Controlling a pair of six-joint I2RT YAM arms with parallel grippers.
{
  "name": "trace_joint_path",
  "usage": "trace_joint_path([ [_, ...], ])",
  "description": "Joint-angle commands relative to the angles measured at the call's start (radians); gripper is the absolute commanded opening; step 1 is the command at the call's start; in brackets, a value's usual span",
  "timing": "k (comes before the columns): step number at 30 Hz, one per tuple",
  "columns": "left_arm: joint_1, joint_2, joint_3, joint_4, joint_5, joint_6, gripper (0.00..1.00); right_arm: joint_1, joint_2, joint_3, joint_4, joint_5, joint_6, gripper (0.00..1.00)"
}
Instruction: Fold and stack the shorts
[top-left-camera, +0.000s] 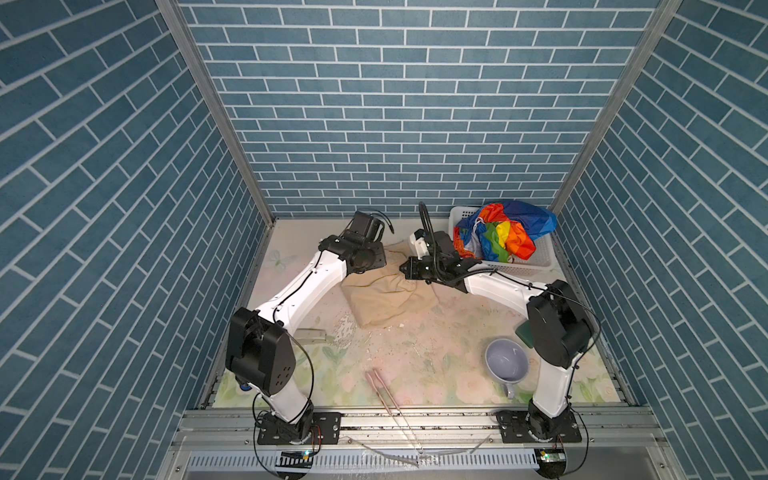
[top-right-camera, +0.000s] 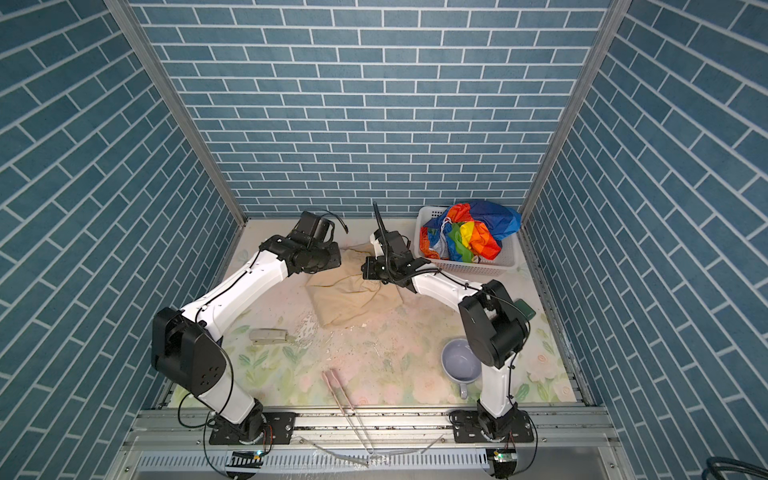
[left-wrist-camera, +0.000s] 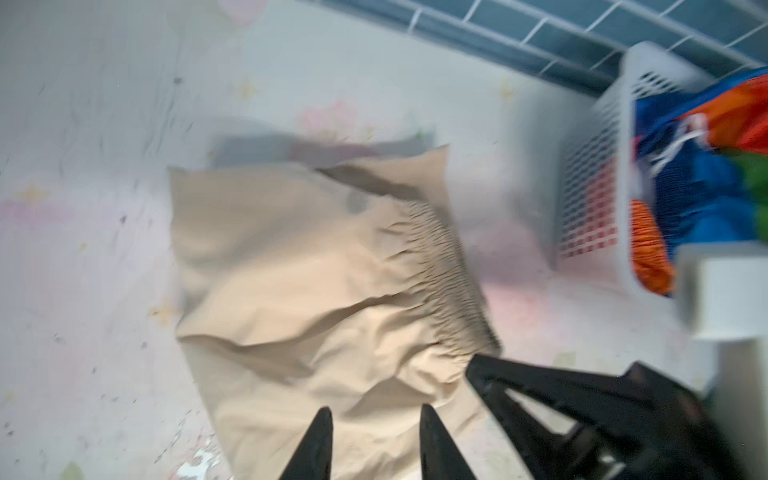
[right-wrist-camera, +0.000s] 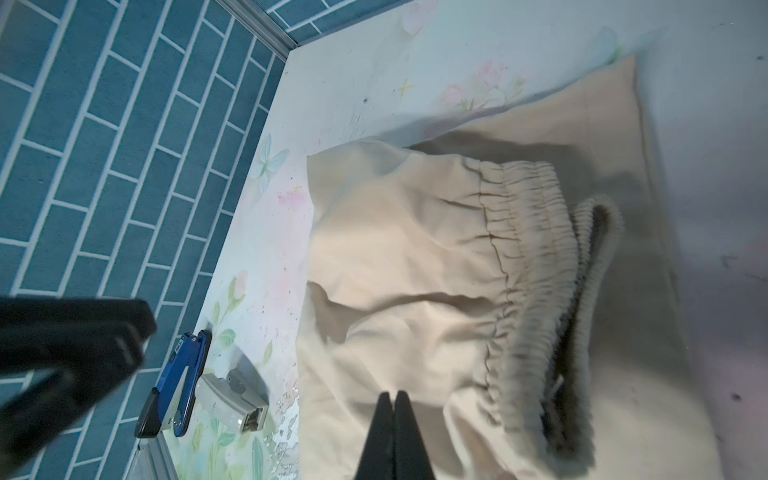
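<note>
left gripper (left-wrist-camera: 374, 419) released, jaws apart over the beige shorts (top-left-camera: 386, 299), these crumpled mid-worktop (top-left-camera: 436, 357) toward the far edge, right gripper (right-wrist-camera: 392, 401) clenched beside their elastic waist, rainbow shorts (top-left-camera: 505, 232) heaped in white basket (top-left-camera: 536, 259), far right corner

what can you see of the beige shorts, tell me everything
The beige shorts are plain matte cloth with a gathered elastic waistband. They lie crumpled and roughly folded on the floral table, left of the white basket in a top view. The left gripper hovers open over them. The right gripper is shut at the cloth; whether it pinches is unclear.
</note>
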Motion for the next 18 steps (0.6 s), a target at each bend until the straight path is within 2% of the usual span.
trace_joint_path([
  [1, 0.037, -0.045, -0.061, 0.045, 0.023, -0.012, 0.45, -0.013, 0.078, 0.072, -0.011, -0.03, 0.031, 0.0],
  [3, 0.046, -0.044, -0.082, 0.057, 0.032, -0.007, 0.56, -0.028, 0.111, 0.076, -0.002, -0.026, 0.047, 0.0],
  [5, 0.049, -0.031, -0.088, 0.074, 0.034, 0.001, 0.61, -0.043, 0.13, 0.06, 0.002, -0.004, 0.05, 0.0],
  [9, 0.055, 0.047, -0.071, 0.119, 0.036, 0.011, 0.62, -0.068, 0.148, 0.0, -0.002, 0.034, 0.052, 0.0],
  [14, 0.058, 0.186, -0.011, 0.18, 0.089, 0.006, 0.62, -0.086, 0.148, -0.082, 0.0, 0.105, 0.046, 0.0],
  [18, 0.059, 0.267, 0.033, 0.203, 0.054, 0.007, 0.64, -0.104, 0.155, -0.121, 0.019, 0.115, 0.05, 0.0],
])
